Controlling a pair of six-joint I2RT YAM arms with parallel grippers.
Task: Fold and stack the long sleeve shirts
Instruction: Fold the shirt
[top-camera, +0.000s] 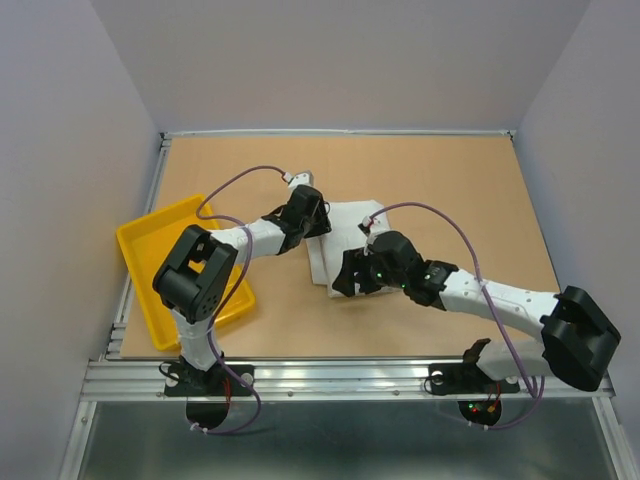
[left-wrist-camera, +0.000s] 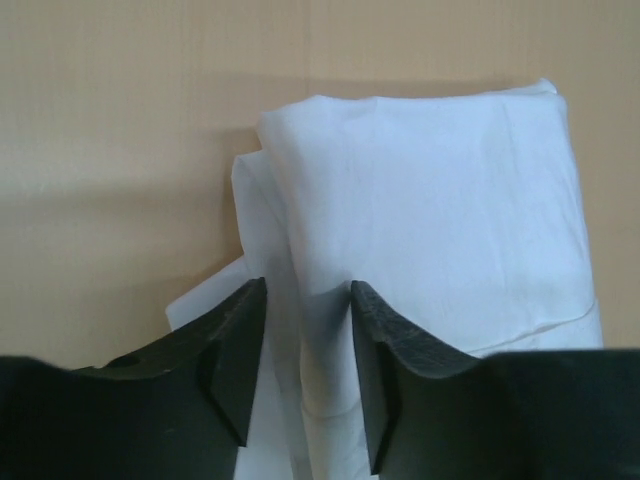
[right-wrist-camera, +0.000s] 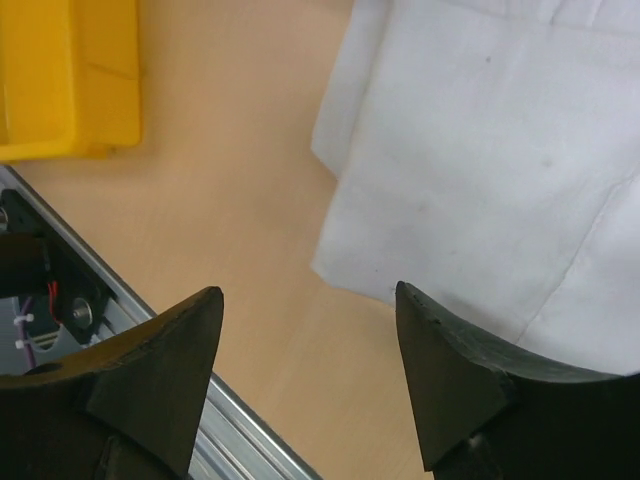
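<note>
Top external view is showing the white shirt (top-camera: 340, 240) lying folded at the table's middle, with the yellow tray (top-camera: 150, 240) at its 9 o'clock. Its long axis is running roughly from between 11 and 12 to between 5 and 6 o'clock; the collar is hidden, so its heading cannot be told. The left gripper (left-wrist-camera: 308, 290) is standing half open over a fold, clamping nothing. The right gripper (right-wrist-camera: 308, 295) is gaping wide and empty beside the near corner. The folding is probably ending, and the next move is likely calling for a firm grasp on both edges.

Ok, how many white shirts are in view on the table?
1: a folded white shirt lies midway across the table, right of the yellow tray. Its layers cannot be told apart, so a second shirt may be hidden in it.
</note>
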